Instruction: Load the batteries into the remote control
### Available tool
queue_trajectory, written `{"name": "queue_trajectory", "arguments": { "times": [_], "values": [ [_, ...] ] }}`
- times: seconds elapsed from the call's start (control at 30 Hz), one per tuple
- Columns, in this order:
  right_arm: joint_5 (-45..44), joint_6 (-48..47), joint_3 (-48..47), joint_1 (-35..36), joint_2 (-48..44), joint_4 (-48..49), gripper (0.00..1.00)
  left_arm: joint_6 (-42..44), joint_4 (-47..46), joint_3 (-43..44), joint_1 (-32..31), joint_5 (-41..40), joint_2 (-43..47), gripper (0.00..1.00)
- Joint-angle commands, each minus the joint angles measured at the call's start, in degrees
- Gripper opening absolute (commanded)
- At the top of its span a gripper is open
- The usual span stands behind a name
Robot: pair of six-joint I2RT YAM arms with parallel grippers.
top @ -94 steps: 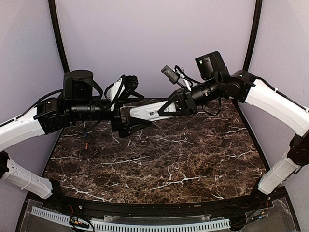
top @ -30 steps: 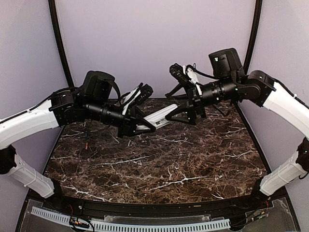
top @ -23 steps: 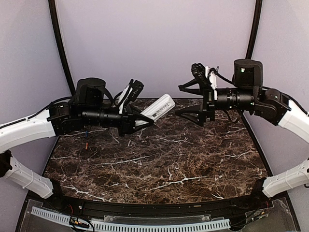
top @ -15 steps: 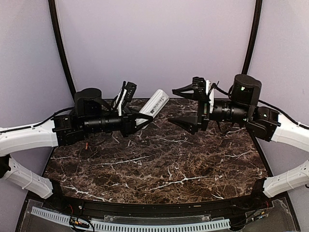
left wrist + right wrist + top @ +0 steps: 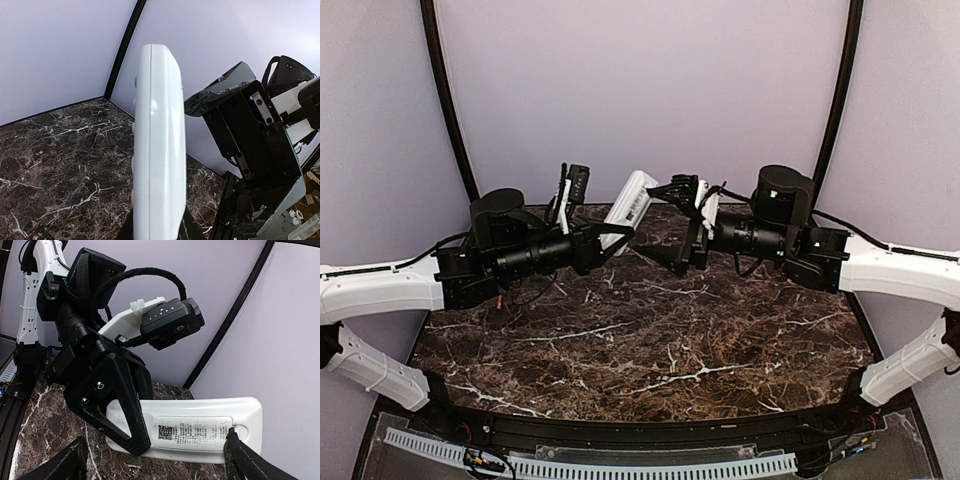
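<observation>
Top view: both arms are up over the marble table (image 5: 670, 350), wrists facing each other near the back wall. There's one remote control (image 5: 632, 203), and it's in my left gripper (image 5: 603, 236), clamped by its lower end. The handset is off the table, tilted up and to the right. My right gripper (image 5: 670, 222) is spread wide with nothing in it. It sits just right of the remote's upper end, one finger high and one low. Can't tell from here whether it touches.

Left wrist view: the one remote is edge-on, upright mid-frame, rising from between my left fingers at the bottom edge. Small bumps run along its left face, too small to count reliably. The right gripper is just beside it on the right, with one finger's tip level with the remote's upper part.

Right wrist view: the remote lies across the frame, back side toward the camera. It has one printed label with one QR code. The left gripper's two black fingers (image 5: 122, 405) pinch its left end. One wrist camera (image 5: 170, 322) sits above them. My own two fingertips are at the bottom corners, wide apart. The right one overlaps the remote's free end beside the label; contact unclear.
</observation>
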State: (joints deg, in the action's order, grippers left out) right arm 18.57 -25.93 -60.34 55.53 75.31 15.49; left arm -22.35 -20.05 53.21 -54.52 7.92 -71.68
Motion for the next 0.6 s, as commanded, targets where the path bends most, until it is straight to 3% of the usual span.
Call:
{"name": "queue_trajectory", "arguments": {
  "times": [0.0,0.57],
  "values": [
    [-1.53,-1.46,-1.06,0.39,1.22,3.90,0.91,-0.26,-2.57,-0.45,0.11,0.22,-0.21,0.00],
    [-3.89,-2.33,-1.01,0.06,2.02,6.42,0.95,-0.03,-2.11,-0.08,0.08,-0.20,-0.38,0.00]
  ]
}}
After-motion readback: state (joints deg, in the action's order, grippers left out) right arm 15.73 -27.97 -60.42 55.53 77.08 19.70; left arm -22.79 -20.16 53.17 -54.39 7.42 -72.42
